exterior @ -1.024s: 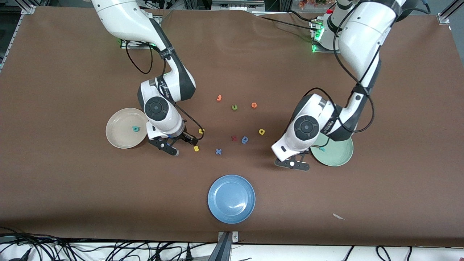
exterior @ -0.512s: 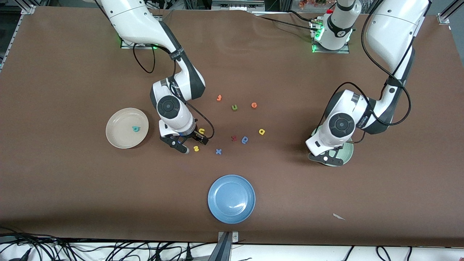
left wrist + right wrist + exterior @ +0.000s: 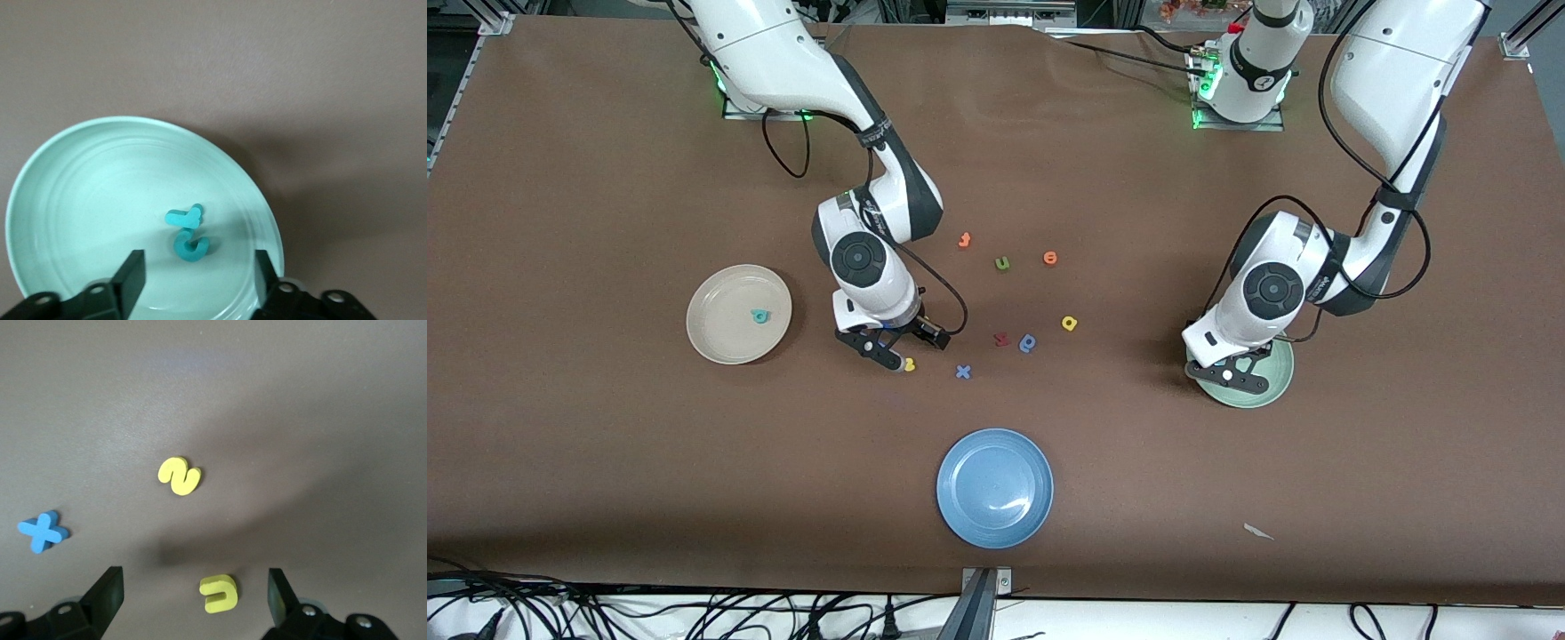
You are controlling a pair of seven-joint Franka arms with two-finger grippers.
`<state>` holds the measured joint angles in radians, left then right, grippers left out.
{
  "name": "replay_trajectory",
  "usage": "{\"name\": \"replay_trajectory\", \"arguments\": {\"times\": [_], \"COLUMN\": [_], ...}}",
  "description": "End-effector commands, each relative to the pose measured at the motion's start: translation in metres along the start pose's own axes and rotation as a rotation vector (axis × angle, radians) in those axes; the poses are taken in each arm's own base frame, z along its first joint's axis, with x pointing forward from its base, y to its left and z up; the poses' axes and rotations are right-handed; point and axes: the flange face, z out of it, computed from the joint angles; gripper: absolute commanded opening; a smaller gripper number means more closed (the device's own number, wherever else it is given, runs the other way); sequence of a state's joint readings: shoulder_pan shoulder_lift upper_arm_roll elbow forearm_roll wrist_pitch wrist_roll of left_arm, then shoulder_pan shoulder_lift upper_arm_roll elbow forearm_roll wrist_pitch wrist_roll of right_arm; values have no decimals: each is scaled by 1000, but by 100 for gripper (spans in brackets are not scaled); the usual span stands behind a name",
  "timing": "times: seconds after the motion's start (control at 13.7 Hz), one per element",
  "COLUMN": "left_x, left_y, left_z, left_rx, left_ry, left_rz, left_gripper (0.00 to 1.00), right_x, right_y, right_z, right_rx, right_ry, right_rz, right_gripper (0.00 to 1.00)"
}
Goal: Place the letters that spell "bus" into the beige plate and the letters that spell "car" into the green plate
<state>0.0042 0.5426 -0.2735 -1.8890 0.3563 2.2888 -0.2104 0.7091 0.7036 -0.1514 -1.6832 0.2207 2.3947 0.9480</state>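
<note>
Evidently the wide-open right gripper [image 3: 193,600] stood over the yellow "u" [image 3: 219,594], a light, squashy scrap best pinched across its flat sides, while the left gripper [image 3: 197,277] hung released over the green plate [image 3: 80,173].

My right arm comes in from its base at the table's top edge and bends down toward the middle, wrist turned so the right gripper [image 3: 895,348] points straight at the table and hangs low, fingers [image 3: 107,593] spread wide with nothing between them. My left arm folds down from its own base toward its end of the table; the left gripper [image 3: 1230,373] also faces down, fingers [image 3: 133,273] parted and empty.
</note>
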Motion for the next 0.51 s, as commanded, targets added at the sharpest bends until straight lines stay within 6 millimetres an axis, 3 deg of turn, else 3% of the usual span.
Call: {"name": "replay_trajectory", "arguments": {"times": [0.0,0.29,0.44], "left_x": [3,9,19], "left_y": [40,120,169], "left_z": [-45,-75,-73], "left_rx": [11,-33,-54], "left_ry": [-5,37,55], "left_rz": [41,-46,40], "left_gripper": [100,100,100], "right_x": [-3,-15,-19], "right_y": [7,4,7], "right_z": [12,14,19], "right_rx": [19,22,14], "right_ry": [12,-3,-8], "right_rz": [14,12,10], "right_gripper": [96,92,92]}}
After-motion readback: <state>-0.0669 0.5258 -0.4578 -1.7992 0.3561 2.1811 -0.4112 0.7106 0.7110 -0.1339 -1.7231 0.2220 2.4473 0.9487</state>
